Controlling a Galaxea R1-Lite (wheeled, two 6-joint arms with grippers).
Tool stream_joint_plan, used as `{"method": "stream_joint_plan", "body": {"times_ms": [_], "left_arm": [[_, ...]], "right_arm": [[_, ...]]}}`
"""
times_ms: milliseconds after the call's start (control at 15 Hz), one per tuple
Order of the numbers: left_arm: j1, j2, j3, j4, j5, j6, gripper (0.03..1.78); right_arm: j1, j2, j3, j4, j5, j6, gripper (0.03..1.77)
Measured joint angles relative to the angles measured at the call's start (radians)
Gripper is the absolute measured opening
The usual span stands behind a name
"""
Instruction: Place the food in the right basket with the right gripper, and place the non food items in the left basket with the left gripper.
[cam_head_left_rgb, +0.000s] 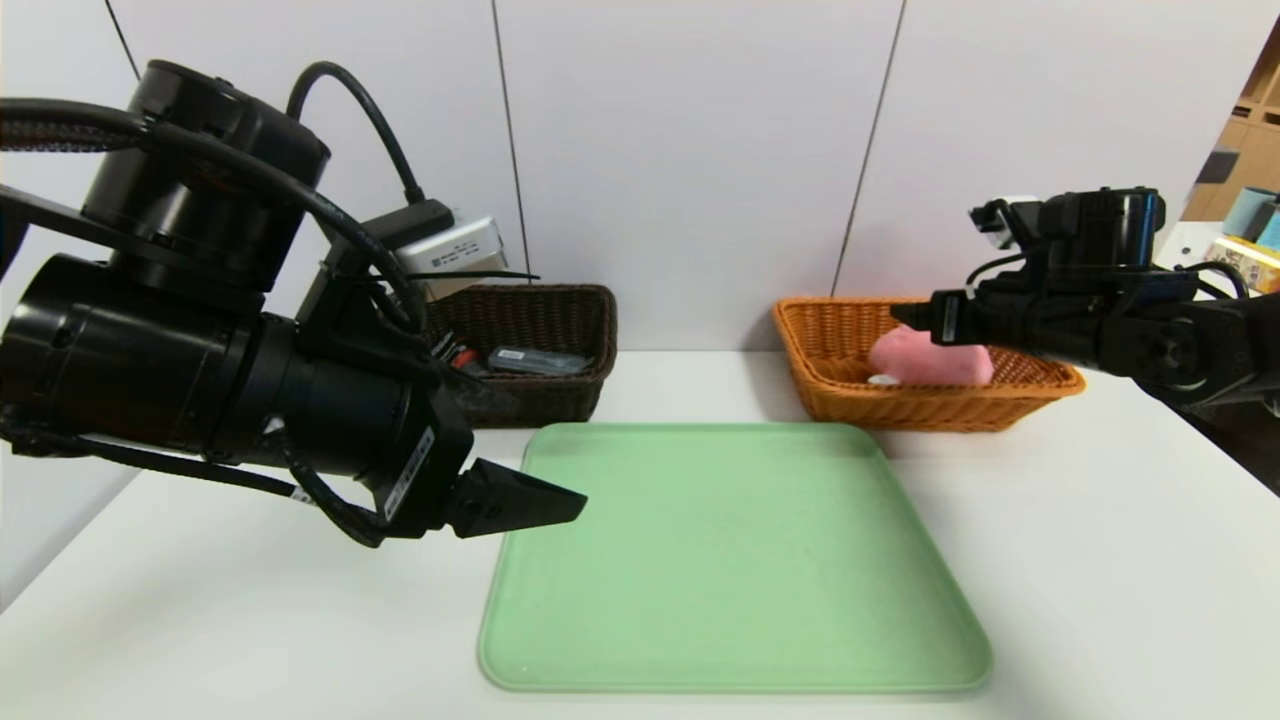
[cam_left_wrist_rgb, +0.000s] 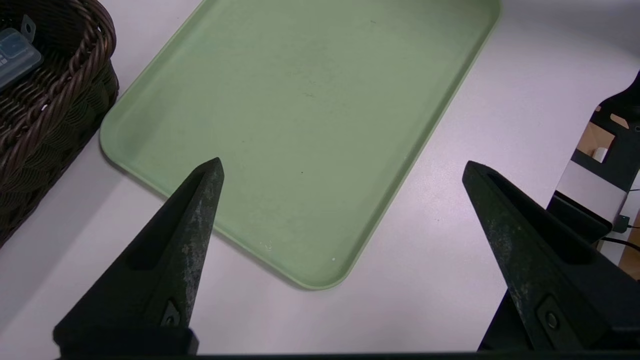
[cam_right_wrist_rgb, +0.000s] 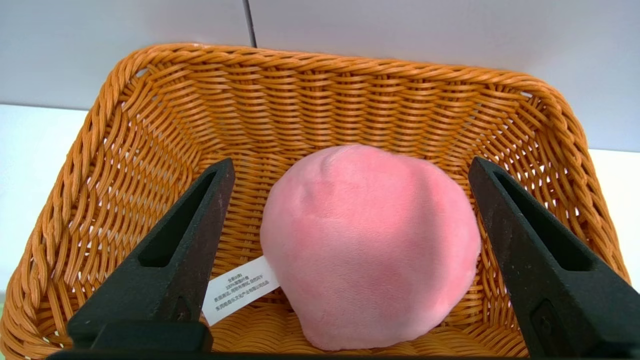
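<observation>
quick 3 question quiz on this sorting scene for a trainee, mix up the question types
1. True or false: the green tray has items left on it.
2. Which basket holds the pink plush peach? A) dark brown basket B) orange basket C) neither
3. Fill in: the right gripper sits over the peach with its jaws ____.

Key
1. False; it is bare.
2. B.
3. Open, a finger to each side, not touching it. The left gripper hangs open over the tray's near corner.

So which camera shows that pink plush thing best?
The right wrist view: the pink plush fills the frame inside the orange basket, white tag visible. The head view shows it small, partly behind the right arm. The left wrist view misses it.
</observation>
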Motion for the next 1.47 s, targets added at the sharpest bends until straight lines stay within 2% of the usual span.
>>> {"method": "stream_joint_plan", "body": {"times_ms": [267,467,867,1200,1467], "left_arm": [[0.019,-0.02,-0.016,0.0,0.002,-0.009,1.69],[0.035,-0.067,-0.075,0.0,0.021,-0.068,1.69],[0.079,-0.201,-0.138,0.04,0.229,-0.09,1.69],[0.221,-0.36,-0.067,0.06,0.307,-0.089,1.69],[0.36,-0.521,0.04,0.107,0.41,-0.088,1.69]], "right_arm": [[0.003,-0.044,-0.032,0.061,0.003,-0.001,1.65],[0.003,-0.113,-0.065,0.186,0.047,0.001,1.67],[0.002,-0.36,-0.053,0.381,0.066,0.029,1.69],[0.006,-0.595,0.082,0.442,0.065,0.033,1.69],[0.003,-0.782,0.176,0.529,0.059,0.029,1.69]]}}
